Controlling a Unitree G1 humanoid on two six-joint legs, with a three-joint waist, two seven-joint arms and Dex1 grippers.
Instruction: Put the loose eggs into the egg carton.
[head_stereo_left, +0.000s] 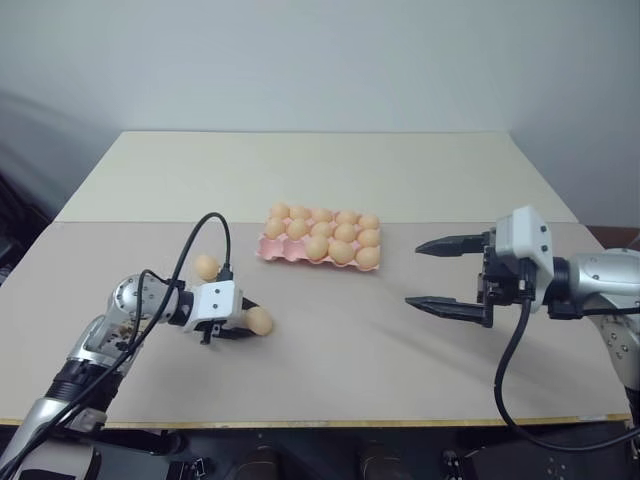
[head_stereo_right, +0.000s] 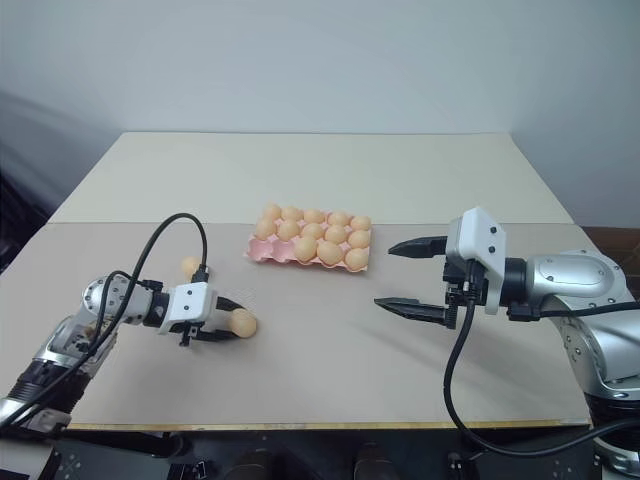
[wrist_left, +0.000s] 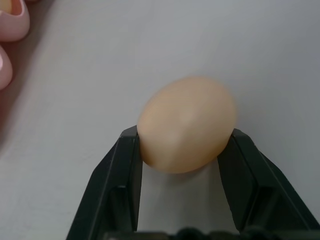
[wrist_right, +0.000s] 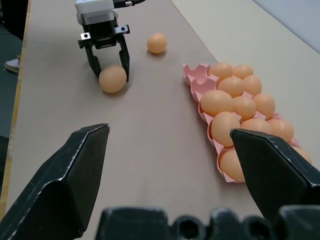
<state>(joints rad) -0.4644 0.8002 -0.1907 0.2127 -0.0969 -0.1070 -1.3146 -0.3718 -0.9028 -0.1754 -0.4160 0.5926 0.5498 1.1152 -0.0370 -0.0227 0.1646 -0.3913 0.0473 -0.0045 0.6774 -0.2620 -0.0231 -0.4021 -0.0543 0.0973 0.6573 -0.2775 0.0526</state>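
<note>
My left gripper (head_stereo_left: 250, 322) is shut on a loose tan egg (head_stereo_left: 259, 320), low at the table's front left. In the left wrist view both black fingers (wrist_left: 125, 165) press the sides of this egg (wrist_left: 187, 125). A second loose egg (head_stereo_left: 206, 266) lies on the table just behind that hand. The pink egg carton (head_stereo_left: 268, 250) sits at the table's middle with several eggs in it, and cups at its front left corner (wrist_right: 196, 74) are bare. Right of the carton, my right gripper (head_stereo_left: 413, 273) hovers above the table, open and with nothing between its fingers.
The light table top (head_stereo_left: 350, 350) has free room between the two grippers and in front of the carton. A black cable (head_stereo_left: 205, 235) loops up from the left wrist. The table's front edge (head_stereo_left: 330, 423) runs close below both arms.
</note>
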